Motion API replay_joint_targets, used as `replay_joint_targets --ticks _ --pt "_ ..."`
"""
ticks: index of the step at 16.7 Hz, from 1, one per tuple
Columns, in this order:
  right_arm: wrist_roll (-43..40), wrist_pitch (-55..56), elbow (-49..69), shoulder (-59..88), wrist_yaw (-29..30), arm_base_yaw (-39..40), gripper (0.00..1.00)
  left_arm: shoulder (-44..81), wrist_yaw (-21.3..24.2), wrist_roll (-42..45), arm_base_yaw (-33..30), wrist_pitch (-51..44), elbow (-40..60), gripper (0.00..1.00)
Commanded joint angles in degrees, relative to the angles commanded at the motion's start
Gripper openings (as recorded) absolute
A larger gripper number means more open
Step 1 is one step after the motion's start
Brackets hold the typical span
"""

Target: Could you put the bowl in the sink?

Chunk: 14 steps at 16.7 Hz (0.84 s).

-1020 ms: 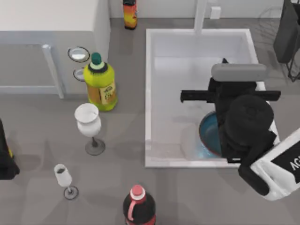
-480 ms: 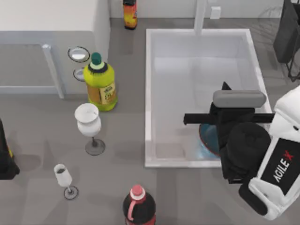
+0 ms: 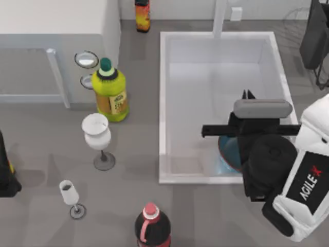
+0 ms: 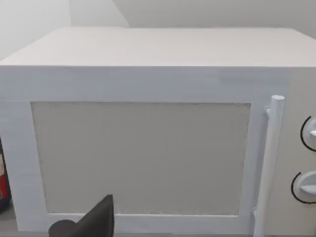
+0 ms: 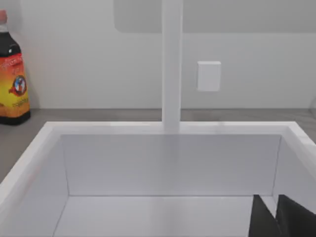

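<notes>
Bowl (image 3: 229, 153) sits on the floor of the sink (image 3: 163, 103), in the near right corner as the top view shows it, close to the front wall. Most of it is hidden under my right arm; a dark teal arc shows beside the black wrist. My right gripper (image 3: 249, 94) hangs over the right half of the sink, its 2 dark fingertips nearly together, with nothing between them. The right wrist view shows those fingertips (image 5: 279, 217) low against the white basin wall, with the faucet post (image 5: 172, 64) rising from the far rim and an orange-labelled bottle (image 5: 12, 74) on the counter behind.

My left arm (image 3: 6, 170) is parked at the table's left edge. Whether its gripper is spread or pressed together I cannot tell. The left wrist view faces a white microwave (image 4: 148, 133).

Left of the sink stand a yellow bottle (image 3: 110, 91), a large wine glass (image 3: 97, 135), a small wine glass (image 3: 70, 194) and a dark bottle (image 3: 151, 226) with a red cap.
</notes>
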Motion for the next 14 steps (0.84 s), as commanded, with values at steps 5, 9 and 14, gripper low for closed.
replay_joint_targets --ticks 5,9,14 --pt "0.0 0.0 0.0 0.0 0.0 0.0 0.75 0.0 0.0 0.0 0.0 0.0 0.0 1.0" --pt "0.0 0.0 0.0 0.0 0.0 0.0 1.0 0.0 0.0 0.0 0.0 0.0 0.0 1.0" --pt "0.0 0.0 0.0 0.0 0.0 0.0 1.0 0.0 0.0 0.0 0.0 0.0 0.0 1.0"
